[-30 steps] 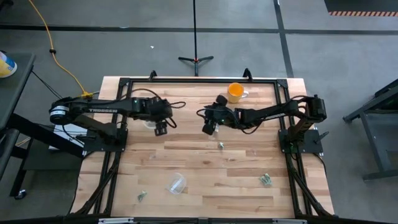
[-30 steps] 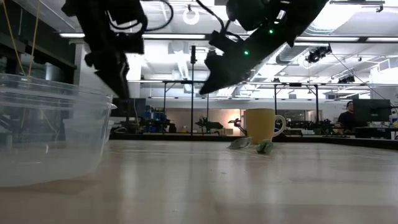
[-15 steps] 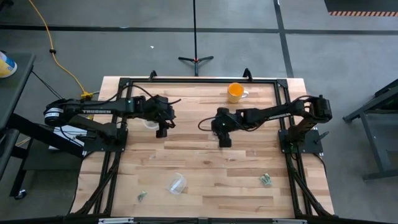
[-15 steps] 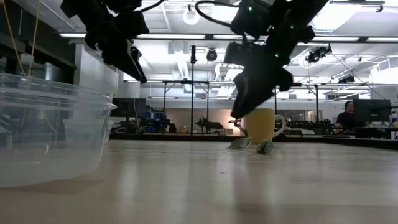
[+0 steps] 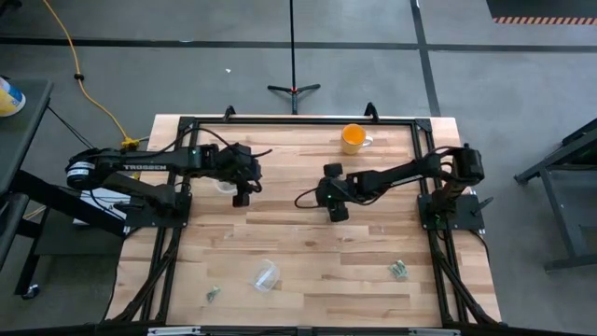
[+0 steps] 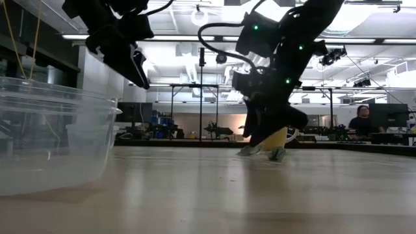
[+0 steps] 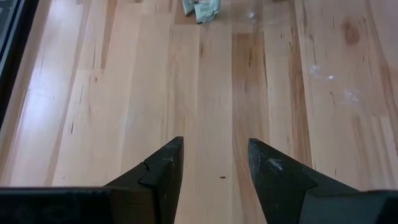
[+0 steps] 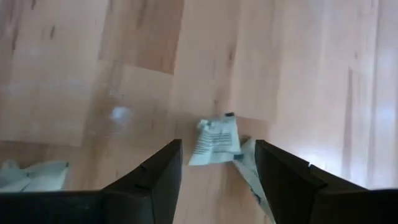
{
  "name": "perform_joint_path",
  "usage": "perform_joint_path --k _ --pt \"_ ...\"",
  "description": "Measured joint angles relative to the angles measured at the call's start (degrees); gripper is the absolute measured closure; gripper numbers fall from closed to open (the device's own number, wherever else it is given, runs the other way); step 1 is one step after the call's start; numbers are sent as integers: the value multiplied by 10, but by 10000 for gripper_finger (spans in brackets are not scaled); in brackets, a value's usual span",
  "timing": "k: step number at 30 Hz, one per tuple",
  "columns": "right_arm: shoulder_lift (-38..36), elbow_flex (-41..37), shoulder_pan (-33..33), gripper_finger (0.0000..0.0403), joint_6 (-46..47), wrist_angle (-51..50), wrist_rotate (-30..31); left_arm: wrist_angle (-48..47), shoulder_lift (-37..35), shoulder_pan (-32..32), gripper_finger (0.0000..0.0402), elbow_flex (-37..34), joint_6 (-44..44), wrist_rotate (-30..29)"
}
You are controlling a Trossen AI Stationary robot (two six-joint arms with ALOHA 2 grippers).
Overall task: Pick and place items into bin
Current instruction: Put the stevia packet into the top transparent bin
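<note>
My right gripper [image 5: 337, 213] [image 8: 217, 162] is open and low over the middle of the table. Its fingers stand on either side of a tiny silvery grey-green piece [image 8: 215, 142] lying flat on the wood. A second crumpled piece [image 8: 247, 167] lies close by one finger, and a third [image 8: 30, 174] lies off to the side. In the low view this gripper [image 6: 263, 143] reaches down to two pieces [image 6: 250, 150] in front of the orange mug [image 6: 282, 134]. My left gripper [image 5: 242, 196] [image 7: 211, 162] hangs open above bare wood, with one piece [image 7: 200, 9] farther off.
The clear plastic bin [image 5: 265, 275] [image 6: 52, 136] lies near the table's near edge. Other pieces lie near right [image 5: 398, 271] and near left [image 5: 214, 294]. The orange mug [image 5: 353, 138] stands by the far edge. A black frame [image 5: 280, 121] borders the table.
My right gripper has moved toward the near edge and come down to the table top, ending over the small piece at the middle. My left gripper has tipped from pointing straight down to a slant and stayed high.
</note>
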Motion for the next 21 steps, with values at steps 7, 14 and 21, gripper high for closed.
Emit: perform_joint_path --k 7,14,21 --pt "3 0 -5 220 -6 3 -59 -6 0 0 190 0 -2 0" --pt "4 0 -6 250 -10 6 -43 -6 0 0 190 0 -2 0" --pt "31 0 -8 264 -21 20 -48 -10 0 0 190 0 -3 0"
